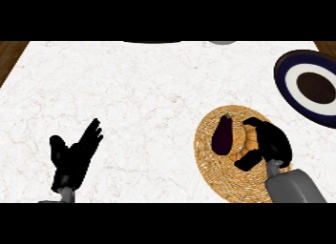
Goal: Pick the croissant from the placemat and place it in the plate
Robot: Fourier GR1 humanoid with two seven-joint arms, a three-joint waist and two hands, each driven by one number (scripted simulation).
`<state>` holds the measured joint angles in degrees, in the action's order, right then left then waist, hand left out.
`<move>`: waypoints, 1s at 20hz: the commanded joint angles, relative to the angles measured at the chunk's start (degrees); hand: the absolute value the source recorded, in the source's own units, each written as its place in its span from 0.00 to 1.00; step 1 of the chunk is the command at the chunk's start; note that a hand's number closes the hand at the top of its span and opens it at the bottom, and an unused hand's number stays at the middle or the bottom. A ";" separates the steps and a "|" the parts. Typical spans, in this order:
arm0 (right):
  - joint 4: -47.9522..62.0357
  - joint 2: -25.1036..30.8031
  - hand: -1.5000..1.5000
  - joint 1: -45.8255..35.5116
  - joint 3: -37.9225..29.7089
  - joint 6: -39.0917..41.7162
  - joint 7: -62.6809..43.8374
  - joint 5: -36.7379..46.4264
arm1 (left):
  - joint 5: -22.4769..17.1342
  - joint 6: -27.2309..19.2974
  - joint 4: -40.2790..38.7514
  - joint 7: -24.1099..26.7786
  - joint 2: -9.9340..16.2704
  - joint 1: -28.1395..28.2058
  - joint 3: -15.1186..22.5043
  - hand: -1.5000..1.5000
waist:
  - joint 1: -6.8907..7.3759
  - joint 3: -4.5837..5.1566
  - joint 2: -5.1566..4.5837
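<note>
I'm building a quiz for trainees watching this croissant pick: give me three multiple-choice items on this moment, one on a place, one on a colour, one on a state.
1. Where does the plate sit relative to the placemat?
A. Up and to the right of it
B. Directly left of it
C. Underneath it

2. What colour is the long vegetable on the placemat?
A. Bright green
B. Dark purple
C. White

3. How does the left robot hand stand?
A. Curled round the vegetable
B. Open, fingers up, resting at the lower left
C. Pressed flat on the plate

Answers: 1 A, the plate is at the view's right edge, above the mat. 2 B, it lies dark purple beside the right robot hand. 3 B, its fingers are spread and hold nothing.
</note>
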<state>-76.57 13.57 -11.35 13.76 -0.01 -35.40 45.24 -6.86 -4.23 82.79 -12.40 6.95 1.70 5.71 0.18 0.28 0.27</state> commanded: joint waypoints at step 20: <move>20.61 -10.47 1.00 -32.98 -8.13 -36.92 -22.94 36.23 | 0.38 2.62 0.07 -2.37 -1.38 -2.43 0.38 0.50 | 3.83 -0.27 -1.40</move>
<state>-61.19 3.01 -38.12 7.56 -27.43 -52.80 73.75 -5.87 -1.86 82.76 -13.87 5.97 -0.74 6.01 3.78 0.02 -0.91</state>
